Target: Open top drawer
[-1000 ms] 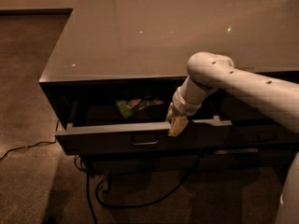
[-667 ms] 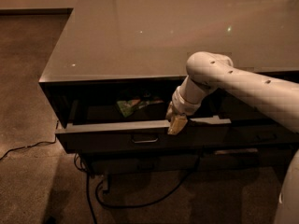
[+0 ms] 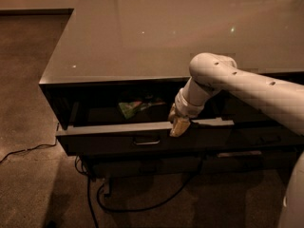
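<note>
Camera view, the only one. Cabinet (image 3: pixel 156 37): broad, boxy and dark, with a flat glossy top carrying a few pin-point reflections and a sharp front edge. The top drawer (image 3: pixel 109 144) sits directly under that top at left-centre of the front, drawn partly out. Its thin upper lip reads as a paler grey strip running left to right. The front panel is flat, dark and matte, with a small rectangular metal loop handle (image 3: pixel 146 140) near its middle that has a dull sheen. The interior is mostly in shadow and the floor surface is not readable. One crumpled green item (image 3: pixel 135 107) lies inside toward the back; its outline is irregular and its kind cannot be made out. Arm (image 3: pixel 247 87): a smooth off-white rounded shell with small dark dots, entering from the right, bending at a rounded joint and dropping to the drawer. Gripper (image 3: pixel 179 126): a pale yellowish tip at the drawer's upper lip, just right of and above the handle, overlapping the lip. Whether it is spread or clamped there, cannot tell. The lower fronts lie in deep shadow and their edges are hard to trace. Floor (image 3: pixel 28 89): brown and grainy, carpet-like. Dark cables (image 3: pixel 142 205) loop on it below the cabinet. The cabinet's right end is hidden behind the arm and cut by the frame edge.
</note>
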{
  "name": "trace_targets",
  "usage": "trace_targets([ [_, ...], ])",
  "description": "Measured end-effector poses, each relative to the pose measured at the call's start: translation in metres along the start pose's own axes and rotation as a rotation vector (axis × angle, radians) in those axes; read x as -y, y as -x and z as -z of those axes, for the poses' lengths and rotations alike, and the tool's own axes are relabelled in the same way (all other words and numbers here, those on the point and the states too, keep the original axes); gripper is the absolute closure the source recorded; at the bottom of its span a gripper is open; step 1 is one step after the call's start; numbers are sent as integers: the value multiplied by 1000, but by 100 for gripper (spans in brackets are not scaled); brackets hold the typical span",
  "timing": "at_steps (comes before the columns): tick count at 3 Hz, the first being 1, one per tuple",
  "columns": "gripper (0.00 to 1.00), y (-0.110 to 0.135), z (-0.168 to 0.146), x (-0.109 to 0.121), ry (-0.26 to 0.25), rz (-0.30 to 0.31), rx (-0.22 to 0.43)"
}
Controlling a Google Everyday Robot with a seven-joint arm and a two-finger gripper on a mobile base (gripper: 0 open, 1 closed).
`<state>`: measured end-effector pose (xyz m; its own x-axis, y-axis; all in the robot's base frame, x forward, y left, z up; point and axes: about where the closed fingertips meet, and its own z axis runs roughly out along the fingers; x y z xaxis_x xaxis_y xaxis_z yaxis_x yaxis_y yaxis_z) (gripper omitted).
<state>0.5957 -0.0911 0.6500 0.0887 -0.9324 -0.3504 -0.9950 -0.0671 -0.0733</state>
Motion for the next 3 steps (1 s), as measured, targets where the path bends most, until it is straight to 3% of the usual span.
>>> trace_targets([
  [1,14,7,-12,6,18,14,7],
  [2,0,19,-16,-5,8,61,-25],
  [3,0,22,-16,-28,3,82,-46],
])
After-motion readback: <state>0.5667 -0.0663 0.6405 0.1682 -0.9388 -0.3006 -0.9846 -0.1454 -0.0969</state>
